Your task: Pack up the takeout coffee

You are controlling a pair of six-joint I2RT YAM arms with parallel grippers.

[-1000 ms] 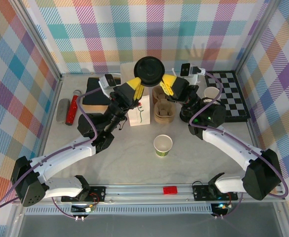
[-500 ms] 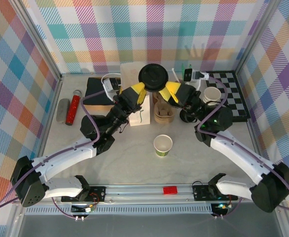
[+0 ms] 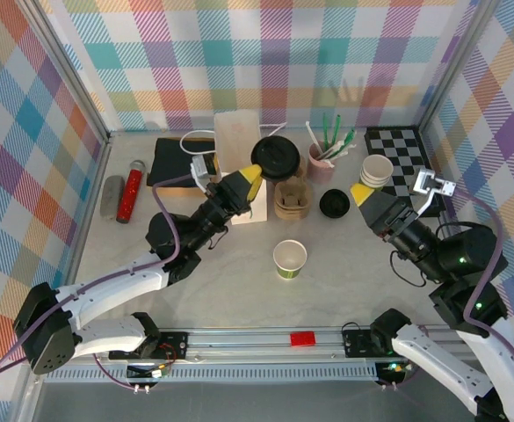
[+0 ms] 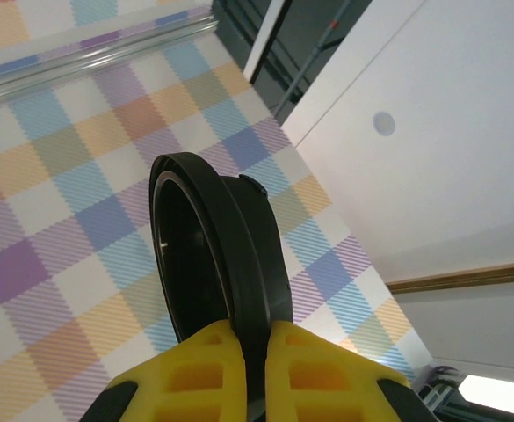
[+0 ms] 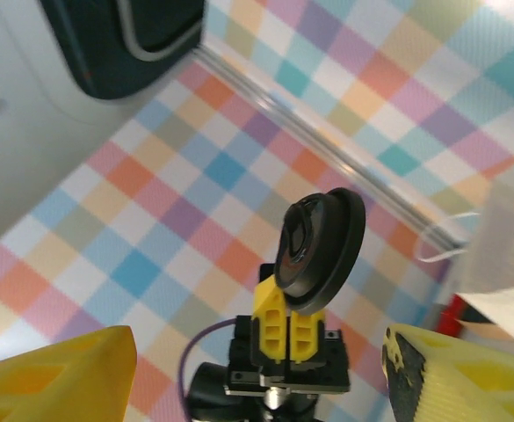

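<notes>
Lid grip: the left fingers (image 3: 249, 175) are clenched on the rim of a loose black lid (image 3: 277, 156). The lid is held on edge, up off the table (image 3: 204, 290), and sticks out just past the fingertips. In the left wrist view both yellow pads pinch the lid's skirt, with its hollow side turned left. The right fingers (image 3: 360, 192) are released and spread wide with nothing between them, well apart from the lid. The right wrist view looks across at the left fingers and the lid, framed between the two yellow right tips. A second loose black lid sits on the table just beside the right fingers, on their left, between them and the cardboard cup carrier (image 3: 292, 199). It is flat, with no cup under it; neither set of fingers touches it. The carrier lies just beside the left fingertips, under the held lid in the overhead view. The white paper bag (image 3: 236, 141) stands upright just behind the left fingers. The lidless green cup (image 3: 290, 259) stands on the base side of both sets of fingers, roughly between them and apart from both. The stack of white cups (image 3: 378, 169) is just beyond the right fingers.
</notes>
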